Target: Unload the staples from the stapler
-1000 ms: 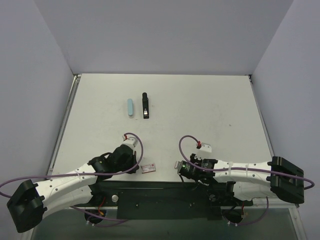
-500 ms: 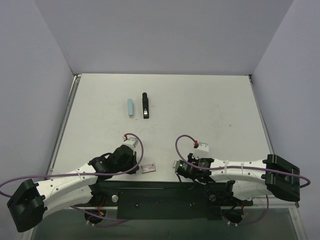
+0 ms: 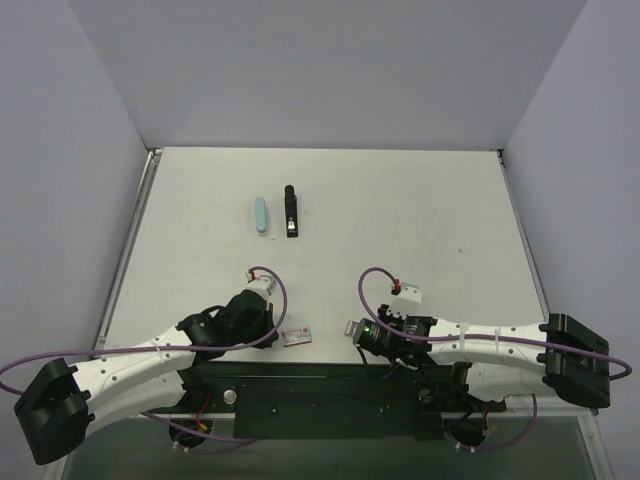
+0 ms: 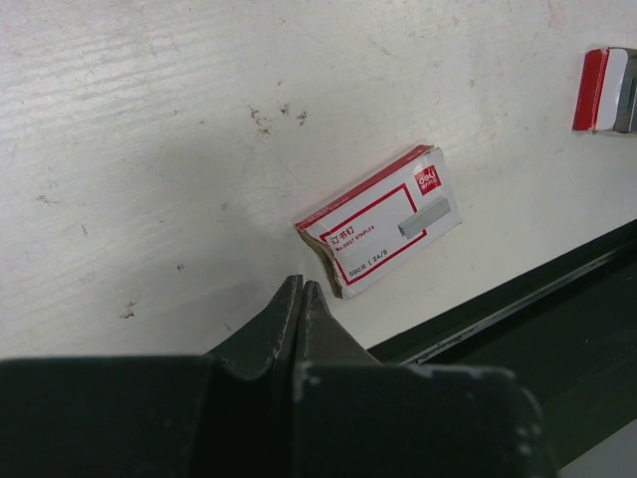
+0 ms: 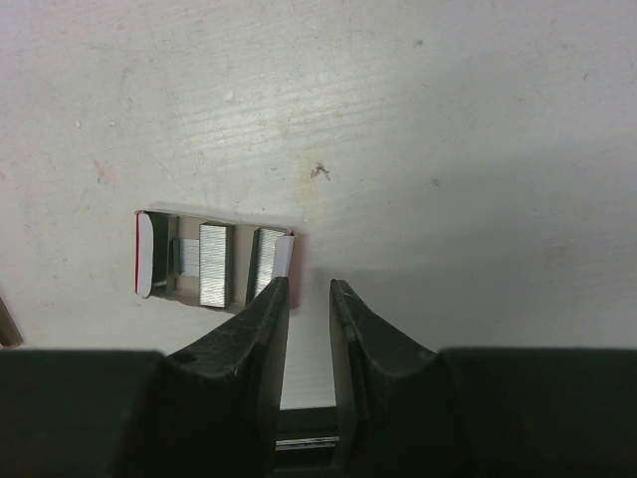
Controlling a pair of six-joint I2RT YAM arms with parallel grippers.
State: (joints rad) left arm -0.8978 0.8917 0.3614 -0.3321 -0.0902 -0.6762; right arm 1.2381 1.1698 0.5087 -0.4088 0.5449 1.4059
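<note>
The black stapler (image 3: pixel 290 211) lies at the far middle of the table, away from both arms. A small open tray (image 5: pixel 149 254) holds strips of silver staples (image 5: pixel 214 264); my right gripper (image 5: pixel 309 287) hovers at its right end, jaws slightly open with nothing between them. In the top view that gripper (image 3: pixel 358 333) is near the table's front edge. My left gripper (image 4: pixel 302 289) is shut and empty, its tips just short of a red and white staple box (image 4: pixel 383 219). The box (image 3: pixel 297 336) lies between the two grippers.
A light blue oblong piece (image 3: pixel 261 214) lies just left of the stapler. The dark mounting rail (image 3: pixel 320 385) runs along the table's front edge under both wrists. The tray's red end (image 4: pixel 600 90) shows at the left wrist view's top right.
The right arm swayed slightly left and came back, its jaws holding the same narrow gap. The left arm, stapler and box have not moved.
</note>
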